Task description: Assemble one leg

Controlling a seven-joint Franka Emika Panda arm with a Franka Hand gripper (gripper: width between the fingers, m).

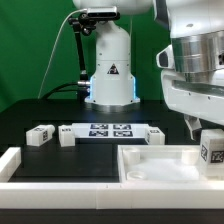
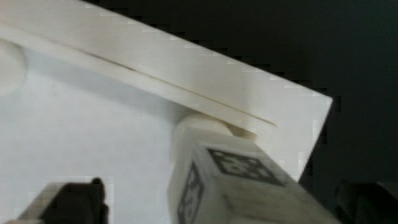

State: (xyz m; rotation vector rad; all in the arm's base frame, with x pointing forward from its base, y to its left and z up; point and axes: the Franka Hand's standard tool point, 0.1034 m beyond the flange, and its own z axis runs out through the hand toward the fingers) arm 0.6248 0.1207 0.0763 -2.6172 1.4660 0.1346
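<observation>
The step in hand looks like fitting the leg (image 2: 231, 170) to the wide white tray-like part (image 1: 150, 170). That part lies by the desk (image 1: 60, 115) edge nearest the exterior camera, toward the exterior view's right. The leg stands upright at the tray-like part's end on that side, directly under the arm. In the wrist view its tagged face points at the camera and its far end meets the part's rim close to a corner, though I cannot tell whether it is seated there. The gripper (image 2: 217, 205) is spread wide around the leg, and one finger (image 2: 71, 200) is plainly clear of it, so nothing is held. The next move probably calls for closing squarely on the leg and then pressing or turning it home without tipping it. Otherwise the tray-like part holds nothing visible. Two spare legs (image 1: 40, 135) (image 1: 68, 135) lie toward the exterior view's left, beside the marker board (image 1: 110, 130) at mid-desk.
</observation>
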